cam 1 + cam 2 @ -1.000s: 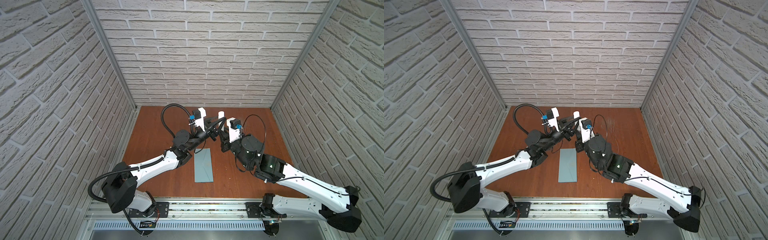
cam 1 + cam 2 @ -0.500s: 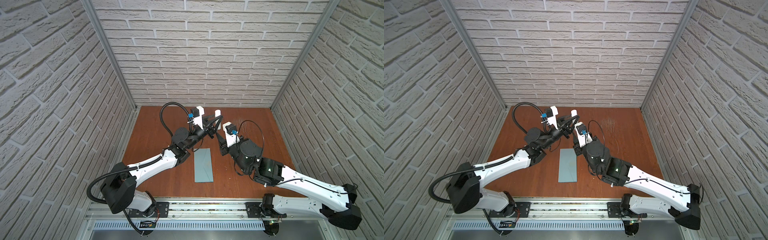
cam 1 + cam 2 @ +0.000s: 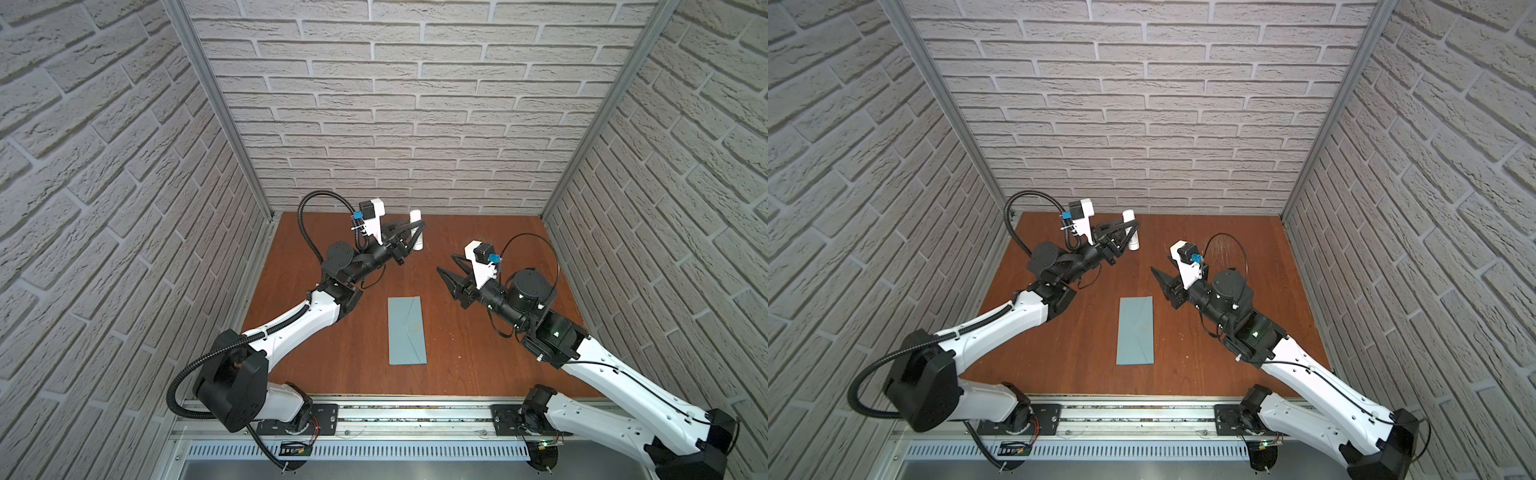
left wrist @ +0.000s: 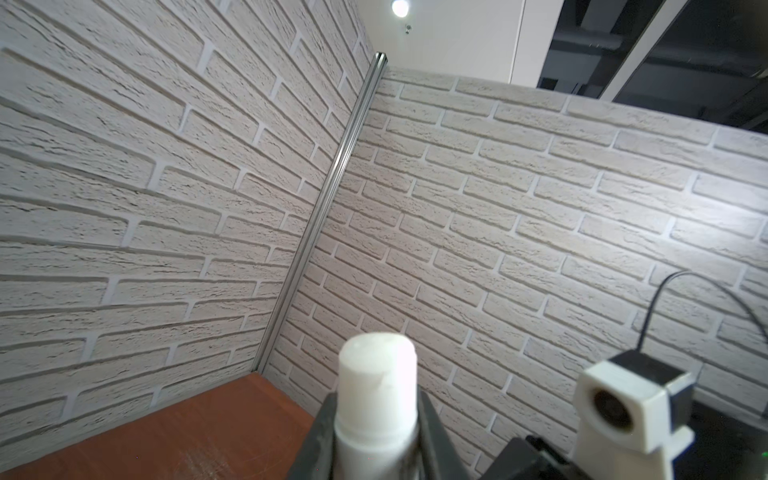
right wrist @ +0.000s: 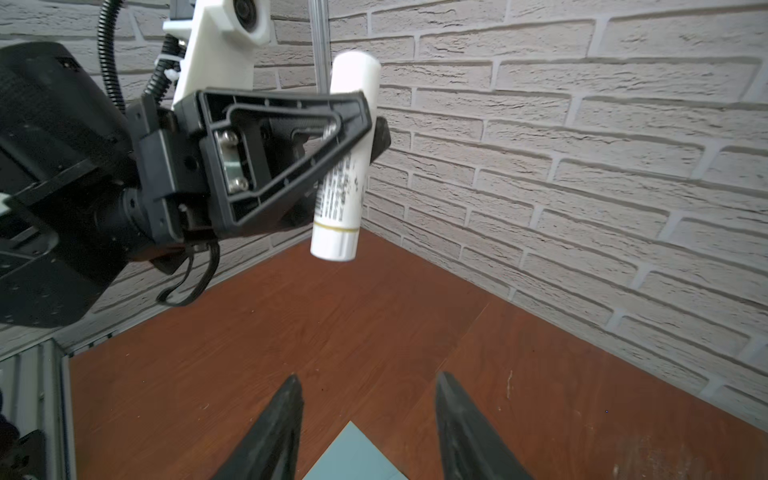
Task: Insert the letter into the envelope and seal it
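Envelope [image 3: 407, 330] is laid flat mid-counter [image 3: 478, 365], its long axis running front edge to back edge; no letter is seen. Toward the back edge, the left claw [image 3: 415, 231] is clenched on a white stick [image 3: 415, 216]. The right claw [image 3: 445, 263] is spread and empty, and judged nearer.

White stick [image 5: 338, 195] up in front of me, clear of the tabletop [image 3: 478, 365], tilted, with dark print down its side and a thin yellowish band near the lower end. The tabletop is red-brown wood, lightly scuffed. Pale brick walls [image 3: 395, 124] all round, with a metal post [image 3: 224, 116] in the back corner.
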`<state>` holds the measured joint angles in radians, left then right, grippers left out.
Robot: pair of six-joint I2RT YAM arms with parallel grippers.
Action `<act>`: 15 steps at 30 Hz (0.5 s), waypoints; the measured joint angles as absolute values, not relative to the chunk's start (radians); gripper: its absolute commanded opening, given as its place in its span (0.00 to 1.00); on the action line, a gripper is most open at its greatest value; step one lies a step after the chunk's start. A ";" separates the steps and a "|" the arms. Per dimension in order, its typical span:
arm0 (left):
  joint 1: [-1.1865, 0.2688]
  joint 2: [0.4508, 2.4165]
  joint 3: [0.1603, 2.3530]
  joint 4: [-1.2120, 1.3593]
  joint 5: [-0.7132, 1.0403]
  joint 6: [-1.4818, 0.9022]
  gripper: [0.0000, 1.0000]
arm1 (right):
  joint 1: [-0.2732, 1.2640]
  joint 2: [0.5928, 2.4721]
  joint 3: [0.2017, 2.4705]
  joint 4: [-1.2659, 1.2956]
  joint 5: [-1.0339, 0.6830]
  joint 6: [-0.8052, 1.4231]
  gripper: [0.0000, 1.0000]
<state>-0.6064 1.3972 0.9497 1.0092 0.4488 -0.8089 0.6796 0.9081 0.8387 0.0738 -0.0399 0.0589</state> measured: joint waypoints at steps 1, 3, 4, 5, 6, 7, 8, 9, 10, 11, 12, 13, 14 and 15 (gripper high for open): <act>-0.598 1.407 0.950 1.044 0.470 -0.833 0.00 | 0.662 0.912 0.825 0.097 -0.082 0.073 0.53; -0.582 1.435 0.950 1.125 0.517 -0.899 0.00 | 0.625 0.929 0.803 0.152 -0.180 0.106 0.53; -0.579 1.448 0.950 1.156 0.533 -0.922 0.00 | 0.611 0.939 0.798 0.181 -0.219 0.123 0.54; -0.577 1.466 0.950 1.192 0.555 -0.962 0.00 | 0.595 0.951 0.793 0.213 -0.258 0.144 0.54; -0.577 1.480 0.950 1.216 0.574 -0.982 0.00 | 0.581 0.962 0.790 0.245 -0.297 0.161 0.54; -0.577 1.491 0.950 1.232 0.594 -1.001 0.00 | 0.571 0.972 0.788 0.274 -0.329 0.175 0.55; -0.578 1.502 0.950 1.245 0.612 -1.017 0.00 | 0.562 0.980 0.786 0.306 -0.359 0.192 0.56; -0.580 1.509 0.950 1.252 0.630 -1.031 0.00 | 0.555 0.987 0.784 0.334 -0.385 0.207 0.56; -0.582 1.513 0.950 1.257 0.643 -1.040 0.00 | 0.550 0.994 0.783 0.356 -0.407 0.215 0.57; -0.584 1.514 0.950 1.260 0.657 -1.049 0.00 | 0.543 1.000 0.782 0.379 -0.428 0.228 0.57; -0.586 1.514 0.950 1.266 0.669 -1.054 0.00 | 0.538 1.008 0.781 0.400 -0.448 0.239 0.58; -0.589 1.514 0.951 1.273 0.678 -1.059 0.00 | 0.535 1.015 0.781 0.417 -0.464 0.249 0.58; -0.591 1.514 0.953 1.281 0.686 -1.061 0.00 | 0.533 1.023 0.781 0.434 -0.479 0.257 0.59; -0.596 1.514 0.955 1.288 0.695 -1.067 0.00 | 0.531 1.033 0.781 0.451 -0.494 0.266 0.59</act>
